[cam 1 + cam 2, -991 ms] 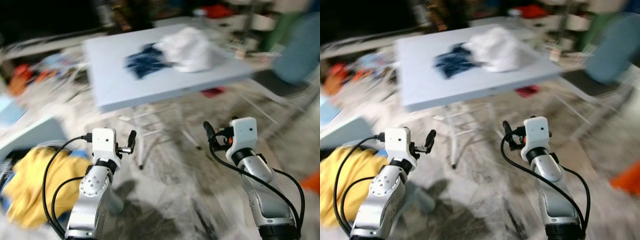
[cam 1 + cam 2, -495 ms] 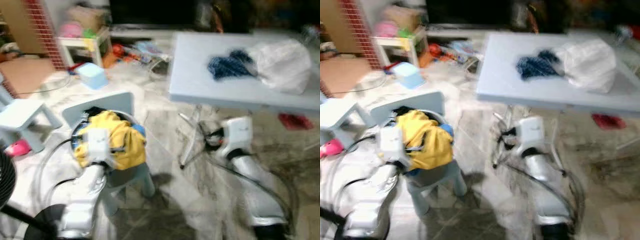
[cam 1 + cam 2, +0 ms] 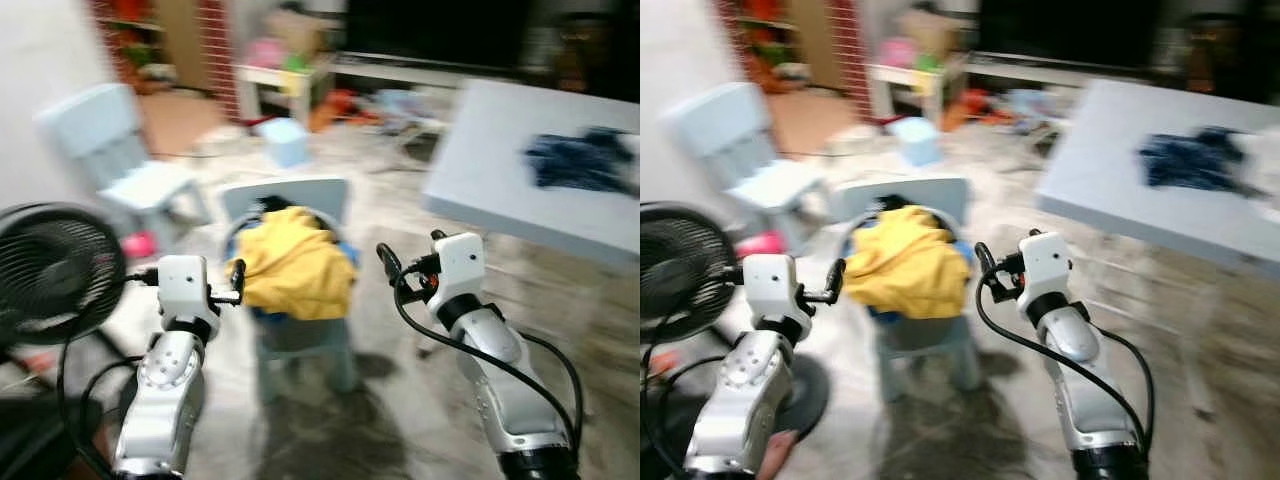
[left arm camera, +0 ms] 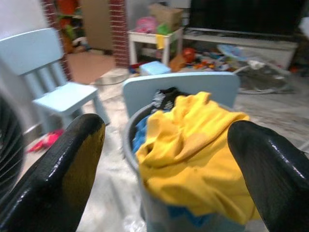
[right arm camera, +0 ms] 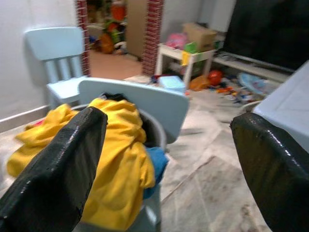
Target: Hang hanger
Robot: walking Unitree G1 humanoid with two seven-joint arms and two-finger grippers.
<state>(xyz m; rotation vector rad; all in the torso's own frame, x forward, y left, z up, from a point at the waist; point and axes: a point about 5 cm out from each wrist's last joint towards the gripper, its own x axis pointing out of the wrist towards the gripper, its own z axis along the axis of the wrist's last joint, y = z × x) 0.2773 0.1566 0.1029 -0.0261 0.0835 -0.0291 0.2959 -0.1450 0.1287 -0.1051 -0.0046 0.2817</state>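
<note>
I see no hanger. My left gripper (image 3: 238,283) and right gripper (image 3: 390,272) are both raised in front of me, open, with nothing between the fingers. Both point toward a heap of yellow clothing (image 3: 295,265) with some blue fabric under it. The heap lies in a grey basket (image 4: 133,125) that stands against a small pale blue chair back (image 3: 290,195). In the wrist views the left gripper (image 4: 166,130) and right gripper (image 5: 168,121) frame that yellow clothing (image 5: 116,154) from a short distance, not touching it. The head views are blurred.
A black floor fan (image 3: 55,275) stands close at my left. Behind it is a pale blue child's chair (image 3: 120,160). A pale blue table (image 3: 520,190) with a dark blue cloth (image 3: 585,160) is at the right. Toys and a small white table (image 3: 280,80) clutter the back.
The whole picture has swung: the camera turned left, so the table slid to the right edge and the fan and chair came into view. Both grippers stay open and empty.
</note>
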